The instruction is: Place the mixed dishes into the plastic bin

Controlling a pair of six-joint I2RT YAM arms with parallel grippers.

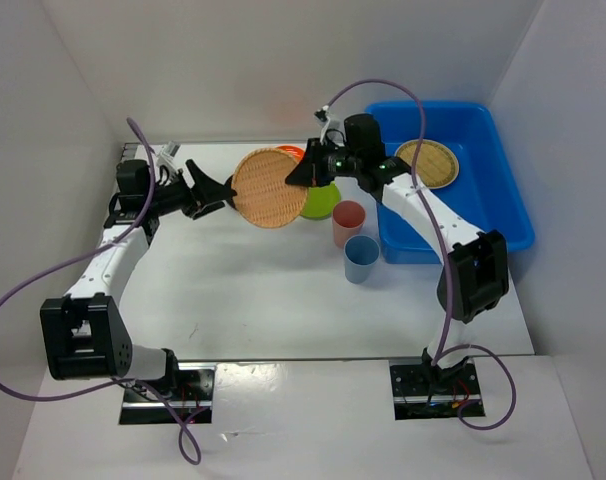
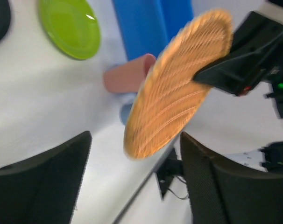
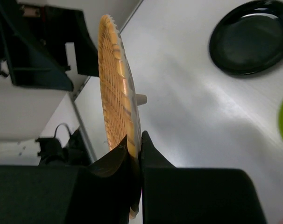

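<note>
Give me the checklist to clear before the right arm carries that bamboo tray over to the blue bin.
1. Right gripper grip on the bamboo tray: ok, its fingers pinch the rim.
2. Left gripper free of the tray: ok, jaws wide open, with a gap showing on each side of the tray.
3. Room in the blue bin: ok, the second bamboo tray lies at the far end and the near floor is bare.
4. Path past the pink cup and blue cup: cannot tell. Both stand beside the bin's left wall, and the tray's height above them is unclear.
</note>
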